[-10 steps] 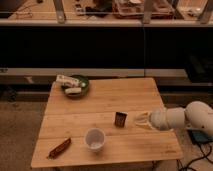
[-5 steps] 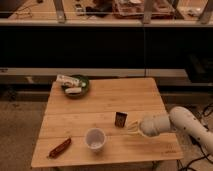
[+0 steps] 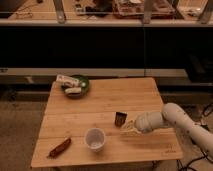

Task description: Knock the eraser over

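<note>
The eraser (image 3: 120, 118) is a small dark block standing upright near the middle of the wooden table (image 3: 100, 105). My gripper (image 3: 128, 128) comes in from the right on a white arm (image 3: 175, 120) and sits low over the table, just right of and slightly in front of the eraser, very close to it. I cannot tell if it touches the eraser.
A white cup (image 3: 94, 138) stands in front and left of the eraser. A reddish-brown flat bar (image 3: 59, 147) lies near the front left corner. A green bowl (image 3: 76, 85) with white items sits at the back left. Dark shelving runs behind the table.
My arm has moved down and to the left, and the gripper has dropped lower beside the eraser. The eraser still stands upright in the same place.
</note>
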